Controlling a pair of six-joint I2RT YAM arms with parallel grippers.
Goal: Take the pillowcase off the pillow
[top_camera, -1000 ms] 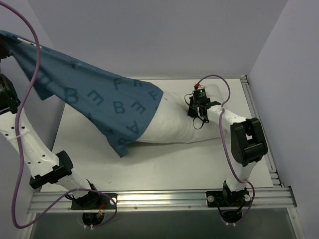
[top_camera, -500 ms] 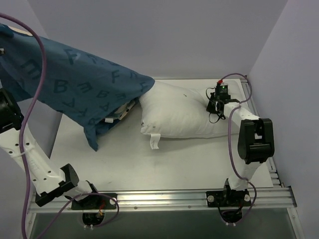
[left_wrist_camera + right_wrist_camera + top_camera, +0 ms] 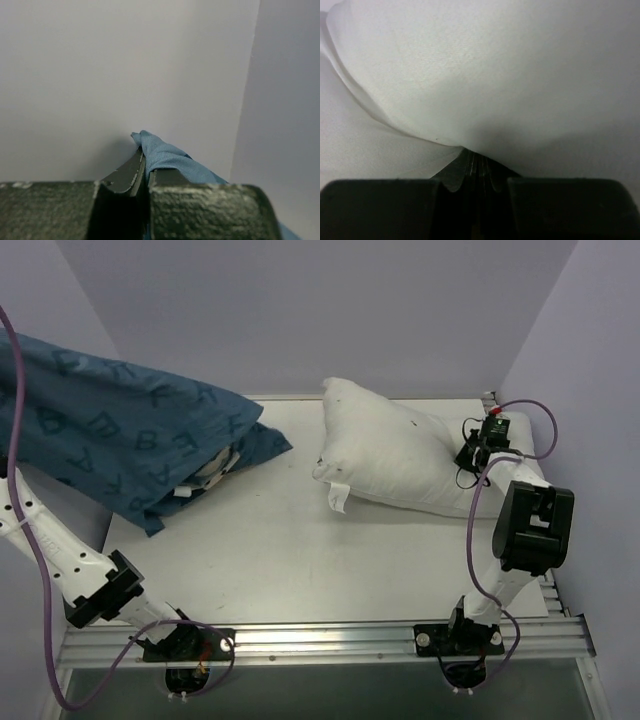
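The dark blue lettered pillowcase [image 3: 130, 440] hangs from the upper left, and its open end sags onto the table near the left edge. In the left wrist view my left gripper [image 3: 145, 161] is shut on a bunched fold of the pillowcase [image 3: 165, 155]; the top view cuts this gripper off. The white pillow [image 3: 395, 455] lies bare at the right, fully apart from the case, with its small tag [image 3: 337, 497] pointing to the front. My right gripper [image 3: 474, 452] is shut on a fold of the pillow's upper face, in from its right edge. White pillow fabric [image 3: 495, 75] fills the right wrist view above the closed right gripper [image 3: 476, 159].
The white tabletop [image 3: 290, 550] shows between case and pillow. A metal rail [image 3: 330, 638] runs along the near edge, with both arm bases on it. Walls close in behind and on both sides. A purple cable [image 3: 25, 530] loops beside the left arm.
The pillowcase has slid wholly off the pillow, pulled left and upward by my left arm. My right gripper has dragged the pillow to the right, so a gap has opened between them.
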